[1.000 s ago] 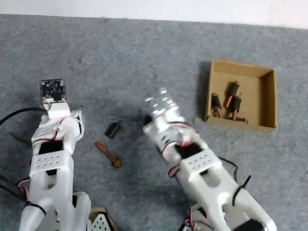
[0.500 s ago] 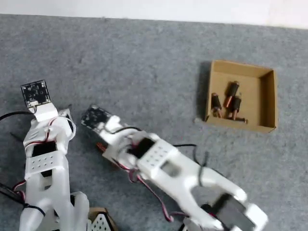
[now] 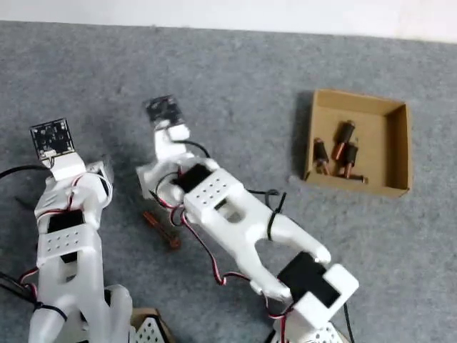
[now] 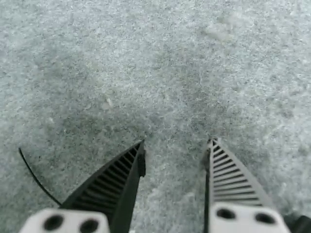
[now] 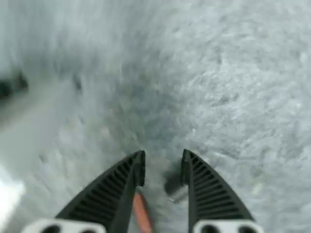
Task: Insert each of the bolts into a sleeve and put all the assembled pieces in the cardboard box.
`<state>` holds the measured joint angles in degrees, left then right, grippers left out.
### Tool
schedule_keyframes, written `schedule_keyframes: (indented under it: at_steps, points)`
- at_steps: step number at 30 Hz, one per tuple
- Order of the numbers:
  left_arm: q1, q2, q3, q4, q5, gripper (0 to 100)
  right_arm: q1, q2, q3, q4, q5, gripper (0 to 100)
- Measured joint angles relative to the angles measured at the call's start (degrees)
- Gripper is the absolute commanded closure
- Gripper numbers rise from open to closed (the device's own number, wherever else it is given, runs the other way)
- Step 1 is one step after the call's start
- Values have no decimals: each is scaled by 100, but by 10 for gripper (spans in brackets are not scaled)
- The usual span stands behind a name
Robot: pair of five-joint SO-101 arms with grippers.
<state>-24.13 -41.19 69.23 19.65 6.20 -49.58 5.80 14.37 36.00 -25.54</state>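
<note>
A copper bolt (image 3: 158,227) lies on the grey carpet, partly under my right arm (image 3: 214,200), which reaches across to the left. In the right wrist view my right gripper (image 5: 163,160) is open just above the carpet. The bolt (image 5: 141,213) shows between its fingers, and a dark sleeve-like piece (image 5: 174,187) sits by one finger. My left gripper (image 4: 176,145) is open over bare carpet, holding nothing. My left arm (image 3: 68,229) stands at the far left. The cardboard box (image 3: 396,146) at the right holds several assembled pieces (image 3: 345,133).
A thin black cable (image 4: 34,179) lies on the carpet beside the left gripper. The two arms stand close together at the left. Open carpet stretches between the right arm and the box, and along the far side.
My right arm has swung from the table's middle to the left, over the bolt and the black sleeve, which it now covers. The left arm has shifted slightly left.
</note>
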Motion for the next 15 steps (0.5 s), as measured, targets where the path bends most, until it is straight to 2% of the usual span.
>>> schedule_keyframes:
  at_steps: [2,4,15]
  points:
    - [0,0,0,0,0,804,0,123,-44,26,-580,882]
    - [0,0,0,0,0,804,0,290,-79,35,-774,882]
    - [0,0,0,0,0,804,9,914,-167,26,-914,882]
